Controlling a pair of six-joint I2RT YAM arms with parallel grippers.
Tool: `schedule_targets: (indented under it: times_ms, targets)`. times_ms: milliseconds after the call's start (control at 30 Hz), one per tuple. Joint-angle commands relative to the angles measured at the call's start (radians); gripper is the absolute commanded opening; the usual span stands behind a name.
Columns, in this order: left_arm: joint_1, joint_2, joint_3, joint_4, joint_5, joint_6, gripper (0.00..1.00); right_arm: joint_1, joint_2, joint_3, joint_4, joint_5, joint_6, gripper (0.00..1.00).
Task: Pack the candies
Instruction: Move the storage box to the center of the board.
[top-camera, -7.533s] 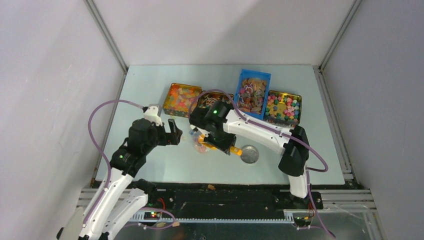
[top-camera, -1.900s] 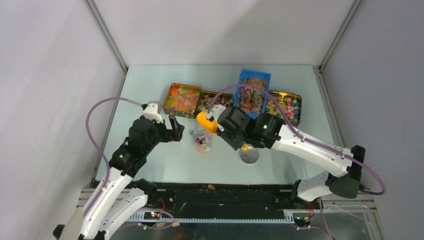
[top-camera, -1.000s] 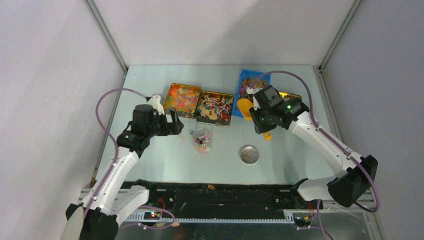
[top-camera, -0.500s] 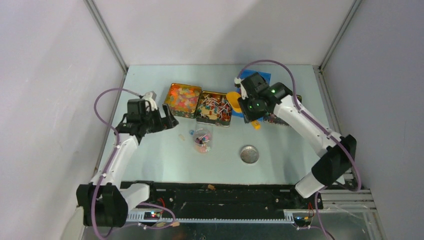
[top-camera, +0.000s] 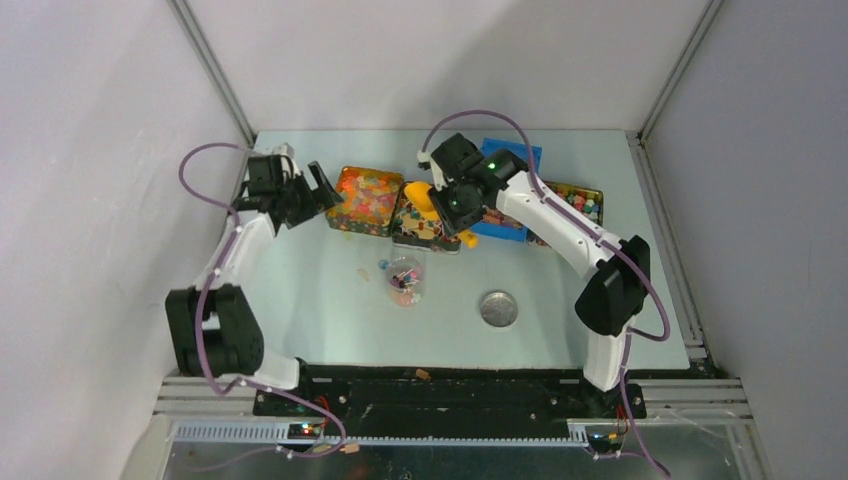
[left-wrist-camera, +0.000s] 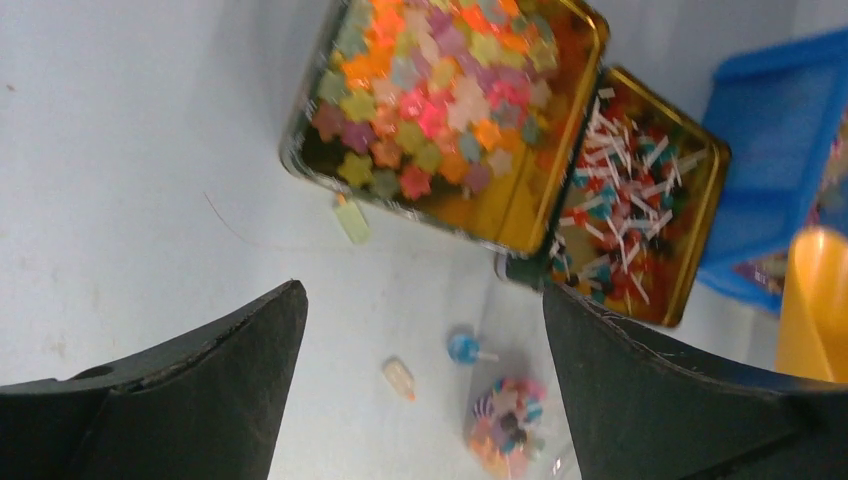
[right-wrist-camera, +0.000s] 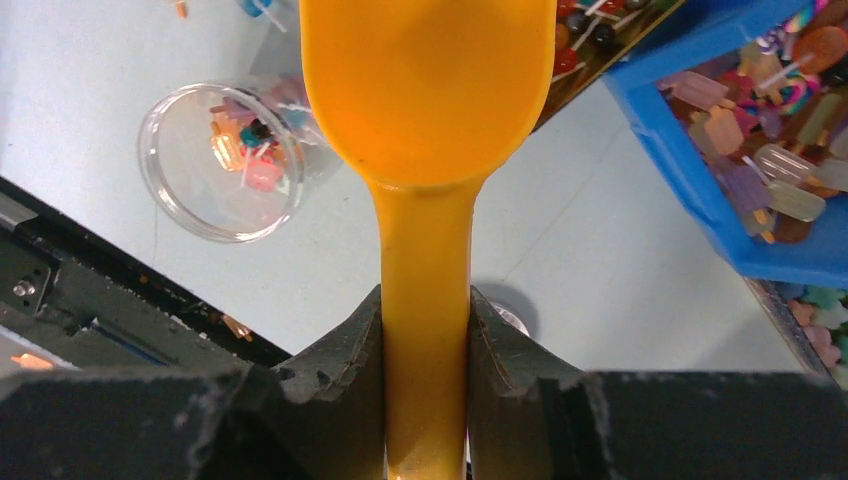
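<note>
The candies fill four open containers at the back: a tin of star jellies (top-camera: 365, 198), a lollipop tin (top-camera: 428, 225), a blue box (top-camera: 512, 190) and a right-hand tin (top-camera: 578, 205). A clear cup (top-camera: 404, 281) in front of them holds a few candies. My right gripper (top-camera: 450, 195) is shut on the handle of the orange scoop (right-wrist-camera: 430, 90). The scoop's bowl looks empty and hangs over the lollipop tin's edge, behind the cup (right-wrist-camera: 222, 160). My left gripper (top-camera: 310, 190) is open and empty beside the jelly tin (left-wrist-camera: 450, 100), above bare table (left-wrist-camera: 420, 292).
A round silver lid (top-camera: 499, 308) lies to the right of the cup. Loose pieces lie on the table near the cup: a blue lollipop (left-wrist-camera: 463, 346), a pale wrapped piece (left-wrist-camera: 399, 376) and a green piece (left-wrist-camera: 352, 220). Grey walls close in three sides.
My right gripper carried the scoop left from the blue box to over the lollipop tin. My left arm swung back and left to the jelly tin's left side, still open.
</note>
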Motion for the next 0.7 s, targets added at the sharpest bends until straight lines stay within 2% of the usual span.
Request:
schedule_targets:
  times_ms: [0, 267, 367, 500, 667]
  targets:
    - [0.054, 0.133, 0.118, 0.048, -0.056, -0.056, 0.94, 0.019, 0.008, 0.06, 0.003, -0.036, -0.001, 0.0]
    - [0.08, 0.42, 0.315, 0.066, -0.022, -0.042, 0.94, 0.026, -0.009, 0.014, 0.018, -0.066, 0.013, 0.0]
    - [0.082, 0.52, 0.375, 0.073, 0.036, -0.036, 0.93, 0.025, -0.036, -0.021, 0.028, -0.069, 0.015, 0.0]
    - [0.08, 0.603, 0.418, 0.086, 0.128, -0.037, 0.92, 0.019, -0.063, -0.064, 0.042, -0.073, 0.016, 0.0]
    - [0.065, 0.621, 0.396, 0.097, 0.215, -0.031, 0.9, 0.013, -0.081, -0.1, 0.051, -0.076, 0.016, 0.0]
